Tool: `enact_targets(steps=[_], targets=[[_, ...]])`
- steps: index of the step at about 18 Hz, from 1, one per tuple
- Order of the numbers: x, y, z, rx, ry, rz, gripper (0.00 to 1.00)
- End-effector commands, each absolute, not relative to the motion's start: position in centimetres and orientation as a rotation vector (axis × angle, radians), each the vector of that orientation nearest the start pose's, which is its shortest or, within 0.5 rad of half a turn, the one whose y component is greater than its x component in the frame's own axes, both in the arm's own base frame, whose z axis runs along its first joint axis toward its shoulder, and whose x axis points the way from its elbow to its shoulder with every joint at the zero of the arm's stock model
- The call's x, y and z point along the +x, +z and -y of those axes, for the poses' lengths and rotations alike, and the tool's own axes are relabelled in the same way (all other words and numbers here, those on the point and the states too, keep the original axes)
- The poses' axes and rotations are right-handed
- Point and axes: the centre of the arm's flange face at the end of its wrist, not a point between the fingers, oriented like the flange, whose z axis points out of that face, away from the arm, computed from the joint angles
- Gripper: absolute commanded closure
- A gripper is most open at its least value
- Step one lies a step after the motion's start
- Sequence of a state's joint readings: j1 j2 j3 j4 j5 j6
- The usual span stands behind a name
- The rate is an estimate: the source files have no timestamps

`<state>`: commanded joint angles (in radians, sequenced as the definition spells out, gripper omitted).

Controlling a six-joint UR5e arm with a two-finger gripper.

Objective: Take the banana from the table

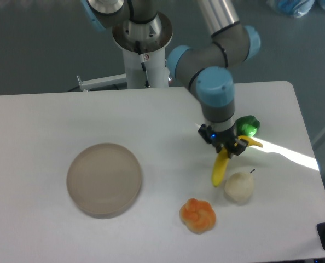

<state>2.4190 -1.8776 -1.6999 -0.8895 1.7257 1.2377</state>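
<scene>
**Banana clamped in the gripper above the right side of the table**

Your gripper (226, 147) points straight down with its jaws closed on the banana (221, 167), gripping it near the upper end. The yellow fruit hangs from the fingers: its long part slants down toward 7 o'clock, and a short tip pokes out toward 3 o'clock past the fingers. Whether its lower tip still touches the table (42, 120) you cannot tell from this view.

Working outward from the tool, the green pepper (247, 125) sits at about 1 o'clock, just beside the wrist and partly behind it. The pale round fruit (239, 187) with a thin stem lies at 5 o'clock, just beside the banana's lower end. The lumpy orange fruit (198, 215) rests at about 7 o'clock, near the front edge. The round plate (104, 179) lies well apart at 8 to 9 o'clock, flat on the white top. A bright strip of light crosses the table at 3 to 4 o'clock.
</scene>
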Motion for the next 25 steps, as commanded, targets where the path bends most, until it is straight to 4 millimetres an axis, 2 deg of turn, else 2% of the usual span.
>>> enact_targets(steps=[3,6,8,12,14,17,25], targets=[[-39.4,36.0,-48.8,-3.054,0.469,-0.603,0.63],[-40.0,38.6,-49.7,-3.021,0.477,-0.602,0.63],[-39.9,39.4,-50.5,-2.987,0.476,-0.607,0.63],[-39.9,40.4,-51.3,-2.960,0.489,-0.615,0.63],[-39.9,40.3,-51.7,-2.952,0.479,-0.609,0.63],[-38.8,40.8,-53.7,-2.930,0.494,-0.645,0.63],[-38.9,40.2,-53.7,-2.945,0.494,-0.648,0.63]])
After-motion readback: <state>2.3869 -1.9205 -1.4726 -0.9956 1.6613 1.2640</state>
